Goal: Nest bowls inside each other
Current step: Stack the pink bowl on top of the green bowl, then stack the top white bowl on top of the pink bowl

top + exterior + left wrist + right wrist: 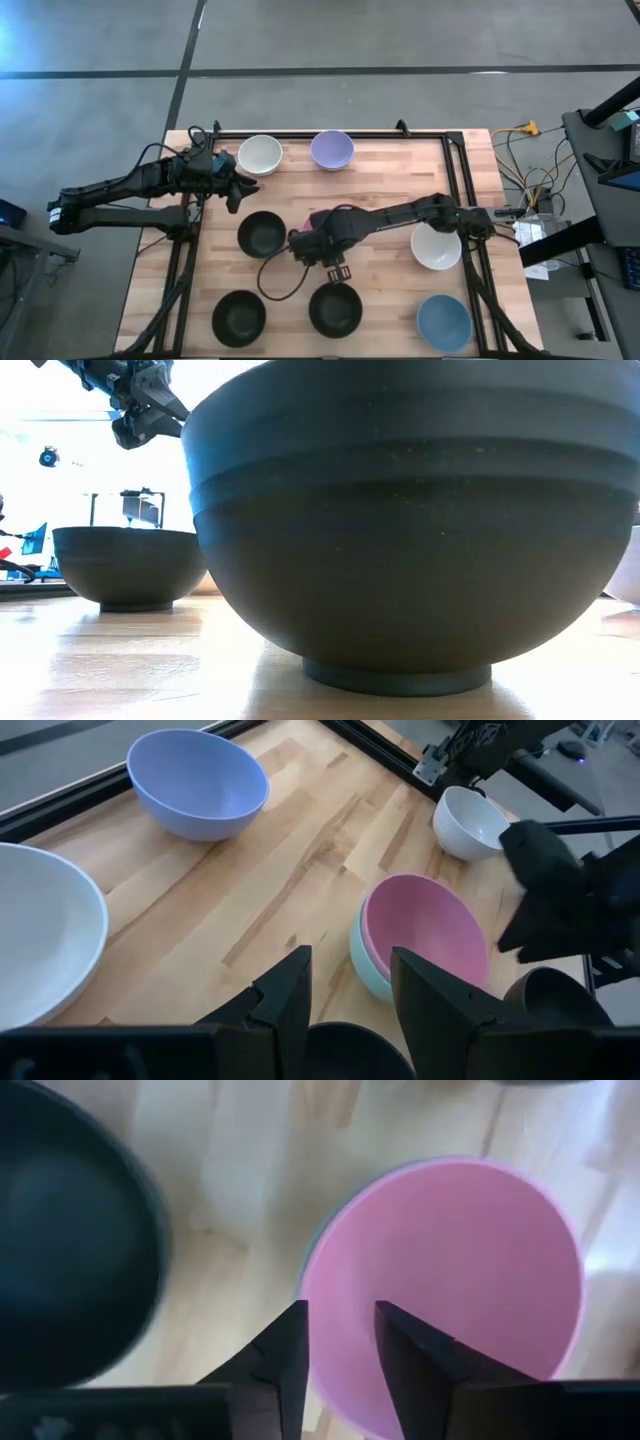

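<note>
A pink bowl (450,1280) sits nested in a mint green bowl (362,965) mid-table. My right gripper (340,1315) hangs open just above the pink bowl's rim, pointing down with nothing between its fingers; in the high view its arm (330,235) covers both bowls. My left gripper (350,965) waits open at the far left (243,187), beside the cream-white bowl (260,155). Standing alone on the table are a lavender bowl (332,150), a white bowl (436,247), a blue bowl (443,322) and three black bowls (262,233) (238,315) (335,310).
A black metal frame (455,170) runs along the table's far, left and right sides. Cables and equipment (540,200) lie off the right edge. Bare wood (390,170) shows between the lavender and white bowls. One black bowl (400,530) fills most of the low view.
</note>
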`<control>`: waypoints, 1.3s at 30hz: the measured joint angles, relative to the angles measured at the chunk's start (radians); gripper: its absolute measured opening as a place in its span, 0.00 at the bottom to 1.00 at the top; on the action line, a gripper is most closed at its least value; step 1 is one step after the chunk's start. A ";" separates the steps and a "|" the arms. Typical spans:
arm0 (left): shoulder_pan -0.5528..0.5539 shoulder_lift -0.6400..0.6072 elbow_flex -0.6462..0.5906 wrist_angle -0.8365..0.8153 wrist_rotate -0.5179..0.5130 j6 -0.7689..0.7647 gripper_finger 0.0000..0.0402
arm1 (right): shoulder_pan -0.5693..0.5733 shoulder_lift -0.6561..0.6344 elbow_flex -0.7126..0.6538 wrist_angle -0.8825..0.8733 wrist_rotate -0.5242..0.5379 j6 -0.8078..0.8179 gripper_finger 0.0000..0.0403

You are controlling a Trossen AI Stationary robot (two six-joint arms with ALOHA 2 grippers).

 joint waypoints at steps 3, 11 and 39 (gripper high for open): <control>0.000 0.003 0.000 0.001 0.000 0.000 0.30 | -0.009 -0.009 0.000 0.003 -0.043 0.028 0.24; 0.000 0.007 0.000 0.000 0.000 0.000 0.30 | -0.050 -0.009 -0.045 0.001 -0.084 0.150 0.04; 0.027 0.240 0.057 -0.131 -0.083 0.018 0.30 | -0.321 -0.788 -1.339 2.455 -0.330 0.798 0.03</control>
